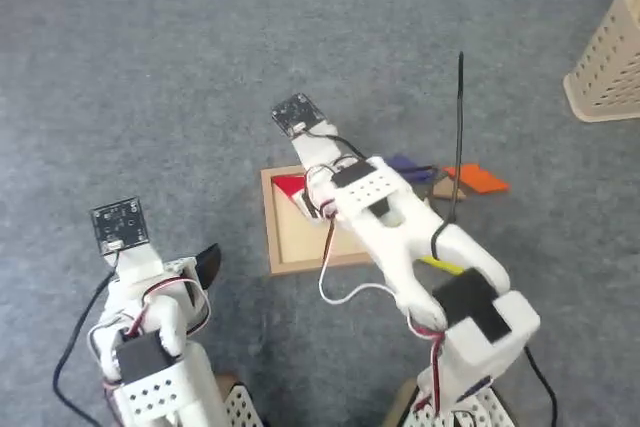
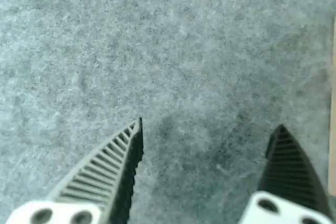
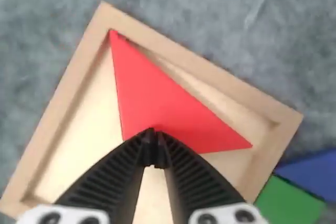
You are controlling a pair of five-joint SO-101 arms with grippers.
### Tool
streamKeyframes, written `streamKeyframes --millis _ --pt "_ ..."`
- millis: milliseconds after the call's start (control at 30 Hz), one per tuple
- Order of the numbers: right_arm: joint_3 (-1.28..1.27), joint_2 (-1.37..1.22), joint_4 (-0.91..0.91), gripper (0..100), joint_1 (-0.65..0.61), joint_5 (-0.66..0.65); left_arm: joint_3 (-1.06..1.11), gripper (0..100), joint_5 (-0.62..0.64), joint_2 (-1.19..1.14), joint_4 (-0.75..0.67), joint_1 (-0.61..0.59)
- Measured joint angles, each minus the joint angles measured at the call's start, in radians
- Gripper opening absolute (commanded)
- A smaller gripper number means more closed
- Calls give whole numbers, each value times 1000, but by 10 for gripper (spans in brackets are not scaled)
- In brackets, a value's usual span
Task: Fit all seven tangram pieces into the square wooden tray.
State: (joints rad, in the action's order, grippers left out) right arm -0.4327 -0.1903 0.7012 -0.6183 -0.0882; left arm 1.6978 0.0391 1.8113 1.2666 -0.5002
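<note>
1. Grey felt-like covering lies over the bench (image 1: pixel 150 97). The square wooden tray (image 3: pixel 77 72) sits on it directly beneath the right hand (image 3: pixel 152 144).
2. The right hand is clenched, its fingers pressed together with nothing between them. Its tips are at the square corner of the large red triangle piece (image 3: pixel 157 103). I cannot tell whether they press on the piece or hang just above it.
3. The red triangle lies inside the tray, ahead of the fingertips. Its long side runs along one tray wall, with a thin pale strip of tray floor showing between.
4. The left hand (image 2: pixel 210 124) is released, its fingers spread wide over bare bench, grasping nothing.
5. A blue piece (image 3: pixel 310 171) and a green piece (image 3: pixel 289 205) lie on the bench just outside the tray, off to one side of the right hand. An orange piece (image 1: pixel 480 179) lies farther out.
6. The step in hand looks like seating the first piece. The next move likely calls for a gentle push to close that strip, then opening the hand to fetch a loose piece.
</note>
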Motion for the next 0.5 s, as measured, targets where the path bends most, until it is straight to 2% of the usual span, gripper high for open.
streamKeyframes --millis 400,500 --pt "92 -66 0 13 107 -5 0 354 0 0 0 0" --pt "107 -46 84 13 127 -5 0 354 0 0 0 0"
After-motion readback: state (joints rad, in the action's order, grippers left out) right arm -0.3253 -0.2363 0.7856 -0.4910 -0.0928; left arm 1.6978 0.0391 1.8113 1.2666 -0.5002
